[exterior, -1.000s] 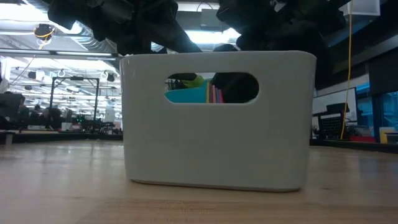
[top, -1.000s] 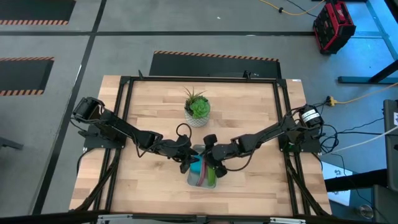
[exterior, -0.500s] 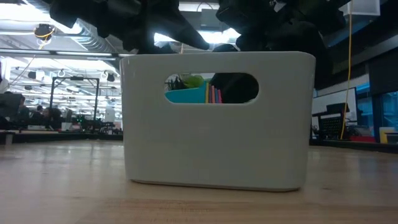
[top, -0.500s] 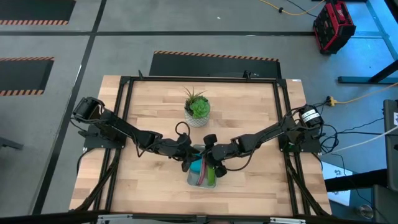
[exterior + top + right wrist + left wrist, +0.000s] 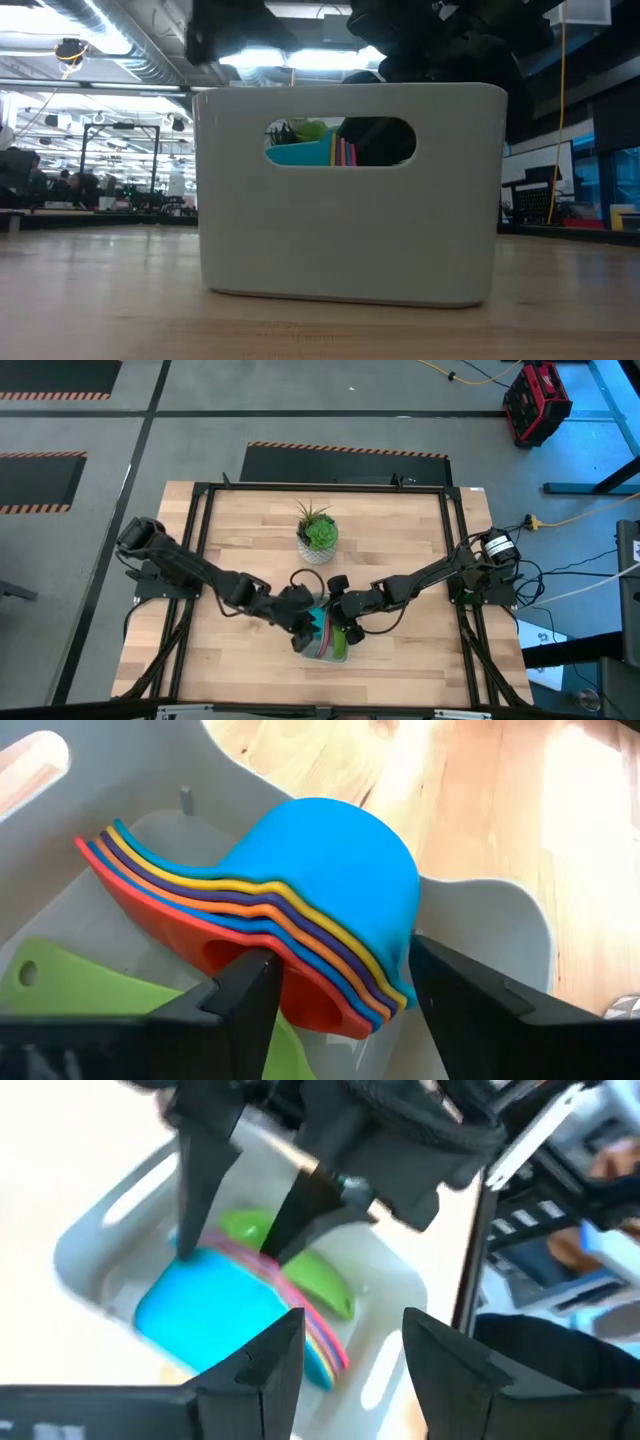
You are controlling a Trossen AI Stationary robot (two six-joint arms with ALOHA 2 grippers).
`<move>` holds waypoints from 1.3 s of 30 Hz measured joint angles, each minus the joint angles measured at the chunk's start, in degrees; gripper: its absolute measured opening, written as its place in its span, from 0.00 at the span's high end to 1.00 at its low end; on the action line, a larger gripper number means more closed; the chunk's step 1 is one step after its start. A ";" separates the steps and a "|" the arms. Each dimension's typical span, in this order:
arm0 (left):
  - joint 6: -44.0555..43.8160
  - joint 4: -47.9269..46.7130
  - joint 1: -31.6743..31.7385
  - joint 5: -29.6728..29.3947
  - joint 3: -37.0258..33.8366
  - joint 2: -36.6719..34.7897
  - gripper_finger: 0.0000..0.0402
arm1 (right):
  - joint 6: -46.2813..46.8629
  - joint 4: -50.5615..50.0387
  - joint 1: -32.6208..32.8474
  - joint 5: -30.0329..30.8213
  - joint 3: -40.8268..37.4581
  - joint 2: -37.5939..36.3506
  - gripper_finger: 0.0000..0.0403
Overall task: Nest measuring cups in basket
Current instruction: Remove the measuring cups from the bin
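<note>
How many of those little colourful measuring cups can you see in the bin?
7, maybe more hidden. Six sit nested in one stack inside the basket, tipped on its side, blue outermost, red at the other end. A green cup lies beside the stack in the basket.

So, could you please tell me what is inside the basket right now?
Inside the basket lies a nested stack of measuring cups, blue outermost, tipped on its side, with a green cup beside it. The right gripper straddles the stack. The cups' insides are hidden.
</note>
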 joint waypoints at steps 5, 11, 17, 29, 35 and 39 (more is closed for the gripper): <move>-7.04 -3.41 -2.51 -0.61 4.62 0.03 0.59 | -0.04 0.00 0.00 -0.02 0.01 -0.02 0.45; -14.58 -4.23 -4.58 -0.50 4.76 0.12 0.59 | -0.20 -0.30 0.45 0.00 0.01 -0.87 0.45; -15.86 -4.46 -5.51 -0.89 4.76 0.12 0.59 | -0.02 -4.16 0.57 -0.09 0.07 -2.39 0.45; -26.34 -4.26 -5.55 -2.23 4.75 2.24 0.59 | -0.16 -11.92 0.68 -0.04 0.07 -7.87 0.45; -30.48 -0.42 -5.05 0.16 4.77 3.84 0.59 | -0.15 -21.23 0.93 -0.04 0.07 -14.92 0.45; -33.31 1.47 -4.42 2.46 4.74 4.99 0.60 | -0.16 -27.21 1.43 0.00 0.07 -19.98 0.45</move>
